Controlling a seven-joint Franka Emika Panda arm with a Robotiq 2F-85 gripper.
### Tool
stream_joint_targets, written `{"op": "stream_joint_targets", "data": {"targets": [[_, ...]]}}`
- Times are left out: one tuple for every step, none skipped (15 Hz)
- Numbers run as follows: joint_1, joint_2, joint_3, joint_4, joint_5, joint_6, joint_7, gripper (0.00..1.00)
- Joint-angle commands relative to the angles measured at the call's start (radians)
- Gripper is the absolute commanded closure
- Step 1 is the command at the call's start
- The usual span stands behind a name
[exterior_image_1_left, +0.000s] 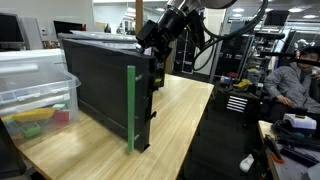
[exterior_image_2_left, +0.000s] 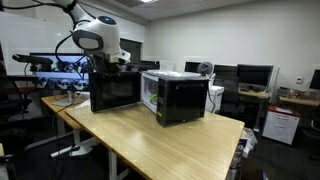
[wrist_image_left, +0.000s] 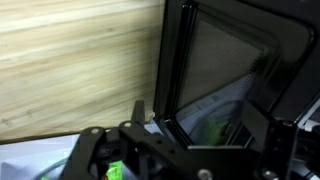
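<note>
Gripper (exterior_image_1_left: 153, 42) spread wide, fingers released and grasping nothing. We see it at the top corner of the black microwave (exterior_image_1_left: 100, 80), contact unclear. We count one oven on the table (exterior_image_2_left: 150, 140), its door open, and one plastic bin (exterior_image_1_left: 35, 85).

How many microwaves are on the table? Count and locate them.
1: a black microwave, its open door farther back, its body beside it, nearer the camera. Others could hide behind.

Open-plan office lab, monitors (exterior_image_2_left: 255, 75), desks (exterior_image_2_left: 252, 94), seated worker (exterior_image_1_left: 296, 80)
</note>
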Motion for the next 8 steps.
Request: {"op": "stream_joint_targets", "data": {"targets": [[-0.008, 0.005, 0.012, -0.029, 0.111, 0.061, 0.009, 0.00], [-0.010, 0.009, 0.011, -0.032, 0.149, 0.068, 0.008, 0.00], [-0.013, 0.013, 0.011, -0.038, 0.160, 0.083, 0.010, 0.00], [-0.016, 0.018, 0.011, -0.042, 0.172, 0.099, 0.011, 0.00], [-0.007, 0.027, -0.003, -0.047, 0.175, 0.122, 0.010, 0.00], [-0.009, 0.035, -0.007, -0.051, 0.175, 0.140, 0.013, 0.00], [-0.011, 0.044, -0.011, -0.055, 0.162, 0.162, 0.021, 0.00], [-0.012, 0.052, -0.017, -0.057, 0.155, 0.182, 0.027, 0.00]]}}
